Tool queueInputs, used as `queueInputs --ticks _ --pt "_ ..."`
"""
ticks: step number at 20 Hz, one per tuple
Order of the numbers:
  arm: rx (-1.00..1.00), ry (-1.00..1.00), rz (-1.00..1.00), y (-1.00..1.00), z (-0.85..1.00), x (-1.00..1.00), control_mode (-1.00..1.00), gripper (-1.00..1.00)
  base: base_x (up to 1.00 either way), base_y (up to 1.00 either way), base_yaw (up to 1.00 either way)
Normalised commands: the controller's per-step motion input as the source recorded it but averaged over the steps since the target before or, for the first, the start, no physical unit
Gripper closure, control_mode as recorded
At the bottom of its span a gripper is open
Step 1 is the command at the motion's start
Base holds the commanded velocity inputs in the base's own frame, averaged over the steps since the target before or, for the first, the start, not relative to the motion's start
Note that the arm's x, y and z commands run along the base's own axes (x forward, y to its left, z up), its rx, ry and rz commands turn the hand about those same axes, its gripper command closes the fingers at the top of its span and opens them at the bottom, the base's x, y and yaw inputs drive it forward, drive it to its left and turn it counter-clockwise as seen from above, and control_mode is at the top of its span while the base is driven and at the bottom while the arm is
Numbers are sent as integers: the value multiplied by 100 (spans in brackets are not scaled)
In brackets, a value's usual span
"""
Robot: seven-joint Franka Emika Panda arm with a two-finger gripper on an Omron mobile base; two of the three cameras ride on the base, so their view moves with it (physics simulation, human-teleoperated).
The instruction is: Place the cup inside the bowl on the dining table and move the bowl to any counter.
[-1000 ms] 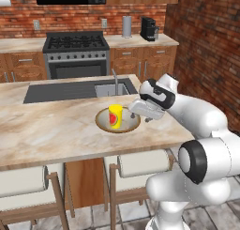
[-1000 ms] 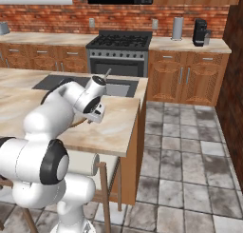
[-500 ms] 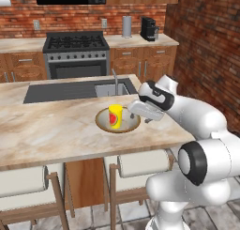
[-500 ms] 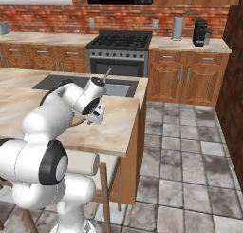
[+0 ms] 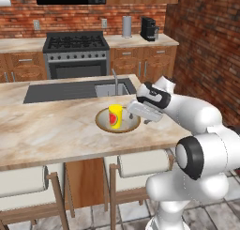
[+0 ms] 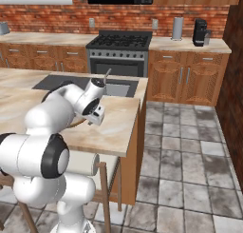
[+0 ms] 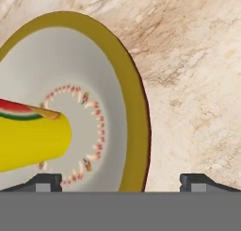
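The yellow cup (image 5: pixel 115 116) with its watermelon mark stands upright inside the wide bowl (image 5: pixel 130 126) on the dining table (image 5: pixel 47 130), near the sink. My gripper (image 5: pixel 135 115) hovers at the bowl's right edge, open. In the hand view the bowl's brown rim (image 7: pixel 136 107) runs between my two spread fingertips, and the gripper (image 7: pixel 122 182) holds nothing. The cup (image 7: pixel 28 136) reaches in from the left of that view, over the bowl's tan-grey inside (image 7: pixel 94 70). Bare marble lies on the rim's other side.
A sink (image 5: pixel 110 89) with its faucet (image 5: pixel 114 79) and a dark drainboard panel (image 5: pixel 61 90) lie just behind the bowl. Two cushioned stools (image 5: pixel 140 163) tuck under the table's near edge. Across the aisle, the counter (image 5: pixel 136 40) flanks the black stove (image 5: pixel 75 55) and carries a coffee maker (image 5: pixel 149 28).
My hand has eased slightly down toward the bowl's right rim. The cup and the bowl have stayed where they were.
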Motion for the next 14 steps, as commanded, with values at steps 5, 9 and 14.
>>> queueInputs --ticks 5,9,14 --pt "0 5 -6 0 -17 17 -100 -100 0 0 0" --pt "0 5 -4 0 -1 11 -100 -100 0 0 0" --pt "0 5 -3 8 0 7 -100 -100 0 0 0"
